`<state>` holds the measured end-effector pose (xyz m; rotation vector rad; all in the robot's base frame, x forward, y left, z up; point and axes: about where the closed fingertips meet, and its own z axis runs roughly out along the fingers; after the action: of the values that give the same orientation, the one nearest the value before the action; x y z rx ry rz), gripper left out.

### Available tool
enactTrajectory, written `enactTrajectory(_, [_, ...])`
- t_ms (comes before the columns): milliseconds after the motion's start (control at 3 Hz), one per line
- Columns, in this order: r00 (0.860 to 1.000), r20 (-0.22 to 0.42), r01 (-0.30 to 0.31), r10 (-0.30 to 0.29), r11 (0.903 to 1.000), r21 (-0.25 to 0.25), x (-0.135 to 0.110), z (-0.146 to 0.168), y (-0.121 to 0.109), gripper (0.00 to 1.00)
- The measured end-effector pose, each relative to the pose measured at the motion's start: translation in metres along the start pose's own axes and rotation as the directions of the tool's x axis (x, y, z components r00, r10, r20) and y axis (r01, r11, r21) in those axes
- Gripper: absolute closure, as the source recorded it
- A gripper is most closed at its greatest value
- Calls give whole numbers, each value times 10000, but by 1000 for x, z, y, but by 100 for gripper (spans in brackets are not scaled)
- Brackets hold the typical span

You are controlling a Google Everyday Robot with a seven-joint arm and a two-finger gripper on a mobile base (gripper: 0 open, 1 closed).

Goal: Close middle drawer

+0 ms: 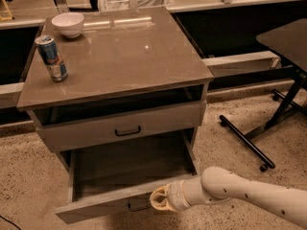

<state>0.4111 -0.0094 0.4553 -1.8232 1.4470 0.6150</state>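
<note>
Finding: the middle drawer (129, 169) stands pulled well out of the cabinet (201, 109). Its box is open to view and looks empty. Its low front panel is the part of the cabinet nearest the camera.

The pincer (160, 200) sits at the outer face of that front panel, at its upper edge, just to the right of the small black handle (139, 205). It is shut, and we see nothing held in it. It appears to be against the panel, though we cannot confirm contact. The arm (240, 193) reaches in from the lower right, low over the floor.

Governing relation: the drawer lies directly beyond the pincer, toward the cabinet body. The front panel's long axis runs left to right across the view, while the drawer travels at right angles to it, straight back into the cabinet. In our judgement the coming move is therefore a push away from the camera along that line, not a sideways one.

Observation: the pincer stands right of the panel's middle, nearer the right-hand end. We judge that a push from there could skew the box in its runners, so a steady, square push is advised.

Other items: the top drawer (120, 127) sits above, its front slightly forward of the frame. A can (52, 58) and a bowl (67, 24) stand on the tabletop (124, 51), well apart from the work.
</note>
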Motion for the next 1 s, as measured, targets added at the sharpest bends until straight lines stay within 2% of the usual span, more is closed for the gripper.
enactTrajectory(333, [9993,-379,51,-40,9996,275,14,7,3,100])
enactTrajectory(667, [9973,-717,226,-137,9919,1249,43,9,-4,100])
enactTrajectory(1000, [9942,-1037,471,-282,9818,1841,57,10,-9,81])
